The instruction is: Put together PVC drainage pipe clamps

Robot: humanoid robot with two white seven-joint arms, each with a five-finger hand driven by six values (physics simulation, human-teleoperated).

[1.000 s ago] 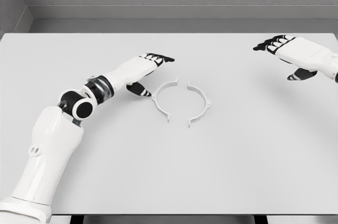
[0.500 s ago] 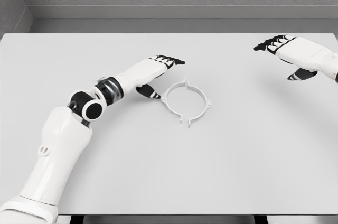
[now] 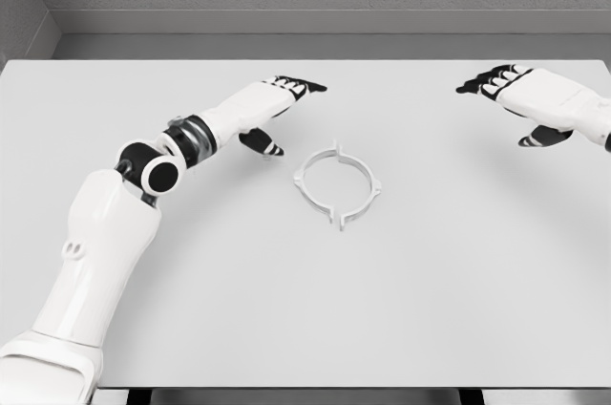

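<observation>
Two white half-ring clamp pieces lie close together, not yet joined, nearly forming a ring, the pipe clamp point(image 3: 336, 184), flat on the white table point(image 3: 305, 309) near its middle. My left hand point(image 3: 280, 111) hovers up and to the left of the ring, apart from it, fingers stretched out and thumb hanging down, holding nothing. My right hand point(image 3: 520, 99) floats at the far right, well away from the clamp, fingers spread and empty.
The table's far edge meets a grey wall at the top. My left arm stretches from the lower left corner across the table's left half.
The left hand pushed the left clamp half rightward until it was close to the right half, nearly forming a ring. It has since drawn back up and left. The right hand barely moved.
</observation>
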